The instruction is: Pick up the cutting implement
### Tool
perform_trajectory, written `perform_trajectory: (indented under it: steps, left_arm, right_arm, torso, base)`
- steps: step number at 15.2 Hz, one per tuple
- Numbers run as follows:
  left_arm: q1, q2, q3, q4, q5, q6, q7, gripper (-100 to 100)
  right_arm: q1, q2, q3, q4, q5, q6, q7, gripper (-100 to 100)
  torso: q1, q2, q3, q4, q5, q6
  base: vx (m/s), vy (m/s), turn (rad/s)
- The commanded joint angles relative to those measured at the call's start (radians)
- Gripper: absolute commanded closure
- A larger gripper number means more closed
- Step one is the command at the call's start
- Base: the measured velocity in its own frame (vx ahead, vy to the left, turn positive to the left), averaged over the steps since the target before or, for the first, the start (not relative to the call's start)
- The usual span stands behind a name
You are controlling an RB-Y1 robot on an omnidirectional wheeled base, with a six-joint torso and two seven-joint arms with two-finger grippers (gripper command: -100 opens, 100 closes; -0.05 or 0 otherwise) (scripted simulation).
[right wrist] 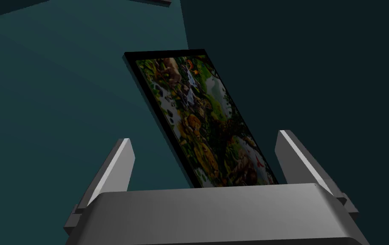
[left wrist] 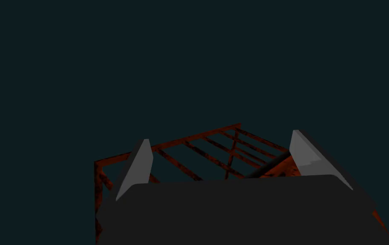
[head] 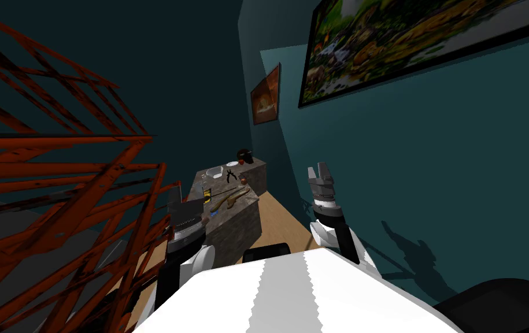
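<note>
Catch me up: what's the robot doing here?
Nothing is picked up yet. The left gripper hangs by the near end of a grey table, fingers open and empty, looking at a red rack. The right gripper is raised beside the teal wall, also open and empty. The target looks like the small black scissors lying farther back on the table beside a white dish. Neither arm is at them.

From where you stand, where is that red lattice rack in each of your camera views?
Head view: the red lattice rack takes up the left side, beside the left gripper.
Left wrist view: the rack lies beyond that gripper's open fingers.
Right wrist view: the right gripper points elsewhere.
Shared landmark: the left gripper.
</note>
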Motion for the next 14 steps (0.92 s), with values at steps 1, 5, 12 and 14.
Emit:
perform_trajectory:
  steps: [1,5,12,14]
  left_arm:
    - [-0.004,0.048,0.005,0.002,0.005,0.016,0.006,-100]
    - [-0.012,0.115,0.015,0.007,0.016,0.056,0.021,-100]
    - [-0.039,0.246,0.051,0.029,0.059,0.186,0.074,-100]
    - [-0.048,0.277,0.062,0.038,0.073,0.220,0.092,-100]
  right_arm:
    - [0.000,0.000,0.000,0.000,0.000,0.000,0.000,0]
    - [0.000,0.000,0.000,0.000,0.000,0.000,0.000,0]
    - [0.000,0.000,0.000,0.000,0.000,0.000,0.000,0]
    - [0.000,0.000,0.000,0.000,0.000,0.000,0.000,0]
  torso:
    - [0.000,0.000,0.000,0.000,0.000,0.000]
    - [0.000,0.000,0.000,0.000,0.000,0.000]
    - [-0.001,0.001,0.001,0.000,0.000,0.000]
    - [-0.001,0.001,0.001,0.000,0.000,0.000]
  base:
    - [-0.002,-0.003,-0.017]
    - [-0.007,-0.005,-0.024]
    - [-0.015,-0.016,-0.052]
    - [-0.013,-0.018,-0.057]
